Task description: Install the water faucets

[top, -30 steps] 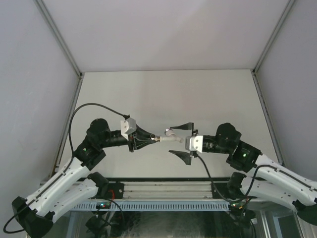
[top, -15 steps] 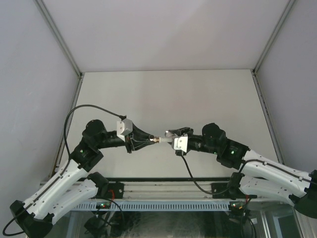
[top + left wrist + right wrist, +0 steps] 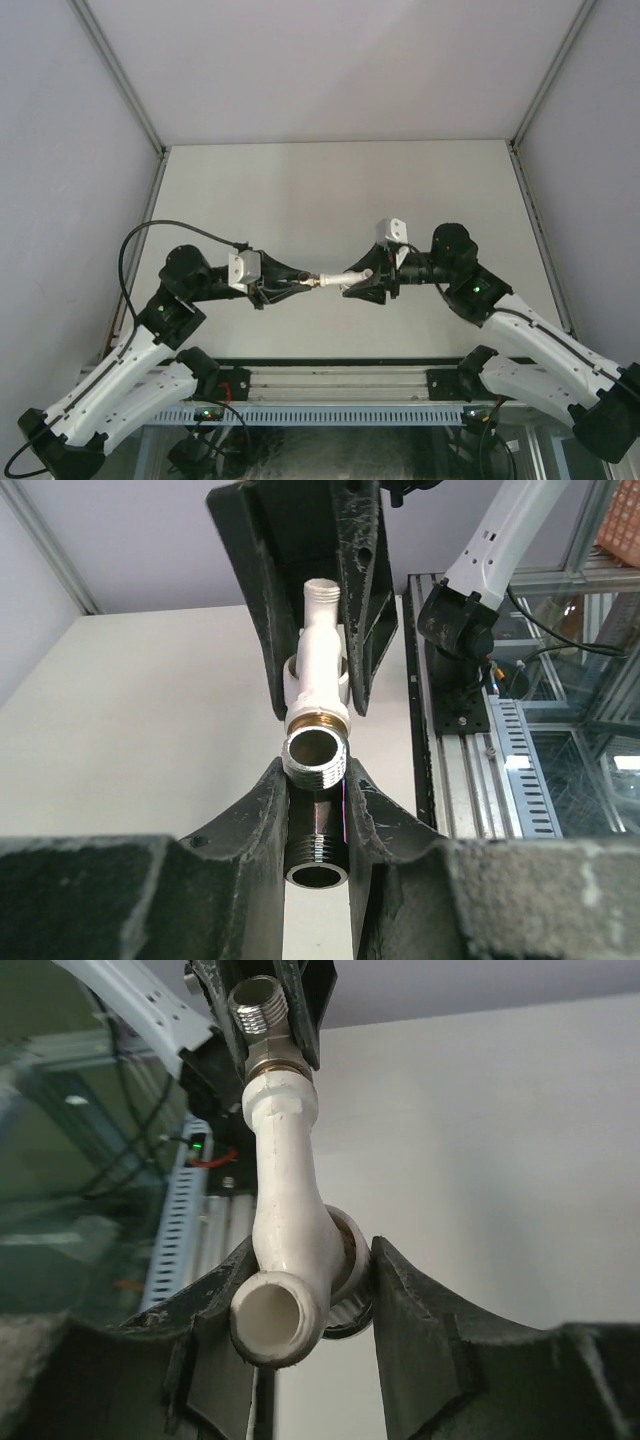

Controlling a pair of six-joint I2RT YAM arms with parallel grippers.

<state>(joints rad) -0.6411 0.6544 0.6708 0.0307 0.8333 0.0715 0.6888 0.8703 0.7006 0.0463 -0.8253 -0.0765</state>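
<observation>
Can't resolve dark-grey fitting [image 3: 317, 852] from above; only see its open end, sides masked by left gripper [image 3: 316, 780] fingers.

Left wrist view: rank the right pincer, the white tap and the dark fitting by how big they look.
Largest: the right pincer.
Middle: the white tap.
Smallest: the dark fitting, though the left pincer hides part of it, so its full size is unsure.
</observation>
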